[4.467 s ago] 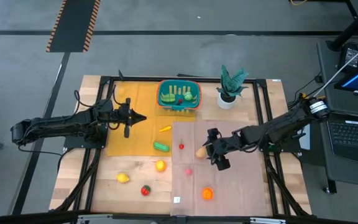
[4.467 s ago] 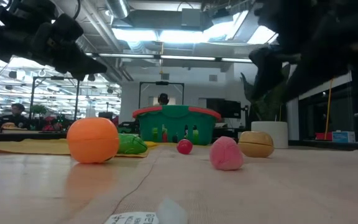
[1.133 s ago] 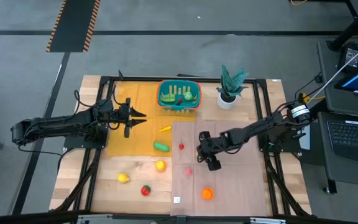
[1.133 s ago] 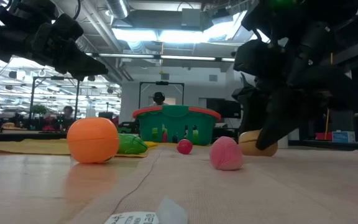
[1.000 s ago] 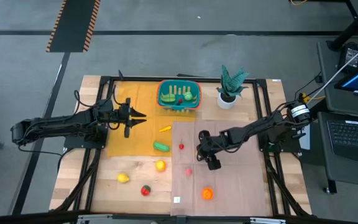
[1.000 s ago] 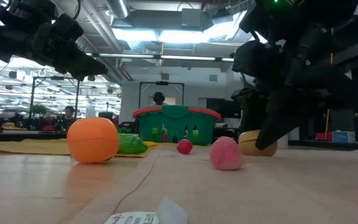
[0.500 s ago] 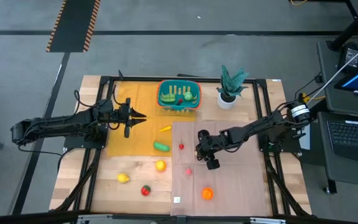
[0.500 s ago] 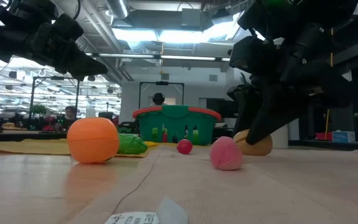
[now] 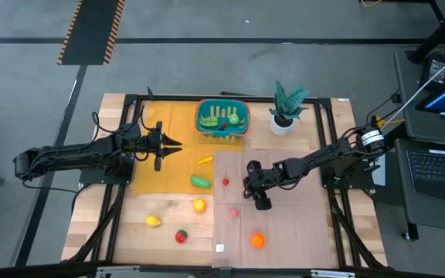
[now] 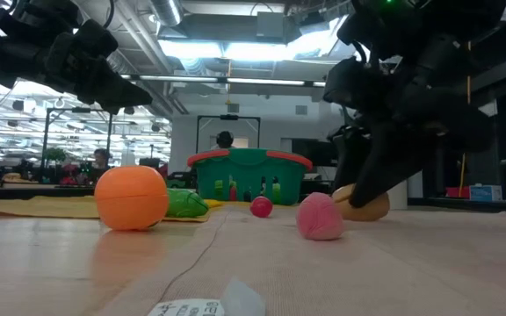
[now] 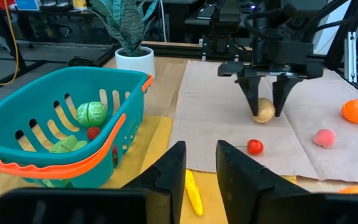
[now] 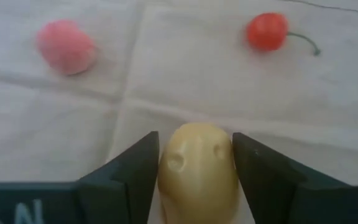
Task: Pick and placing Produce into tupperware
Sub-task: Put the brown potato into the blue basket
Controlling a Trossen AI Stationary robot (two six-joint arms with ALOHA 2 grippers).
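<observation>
Fingers [image 12: 132, 171] of the right arm pinch the tan potato [image 12: 196, 165] on the brown paper [image 9: 284, 224], near the cherry [image 12: 266, 31]. Left-arm fingers [image 11: 166, 171] nearly together, hovering beside the teal tupperware [image 11: 61, 124] on the tabletop [image 9: 168, 232].

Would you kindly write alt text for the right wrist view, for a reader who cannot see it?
A pale yellow potato sits between the right gripper's two dark jaws, which flank it closely on both sides, on a beige paper sheet. Beyond it on the sheet lie a pink fruit and a small red cherry with a thin stem.
</observation>
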